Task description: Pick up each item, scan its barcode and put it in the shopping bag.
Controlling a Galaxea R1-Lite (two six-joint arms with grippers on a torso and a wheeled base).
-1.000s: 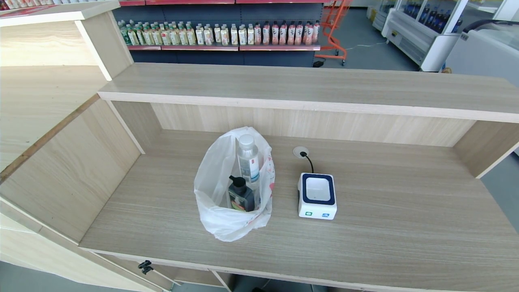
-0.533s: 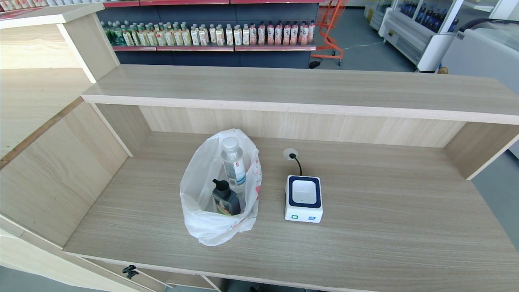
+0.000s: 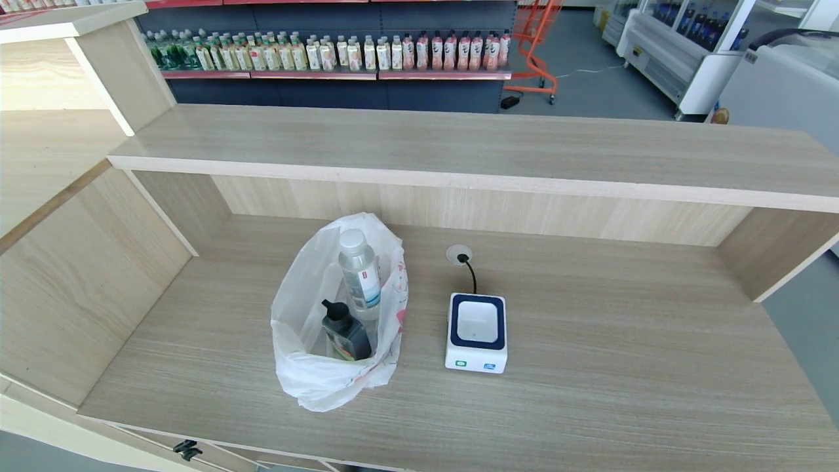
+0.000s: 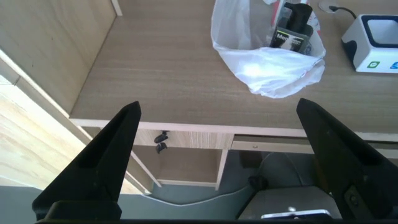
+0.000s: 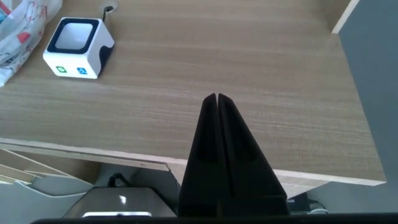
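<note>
Nothing reads clearly. The black pump bottle (image 3: 345, 335) at centre left bears lettering too small to make out, as do two stickers (image 3: 461, 362) on the white-and-blue box scanner (image 3: 476, 322).

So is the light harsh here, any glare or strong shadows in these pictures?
Head view: soft, even light; the shopping bag throws only a faint shadow on the counter, and the scanner looks pale on top, without hard glare. Left wrist view: the left claw, open, is a dark silhouette against the bright counter. Right wrist view: the right claw, shut, is equally dark.
</note>
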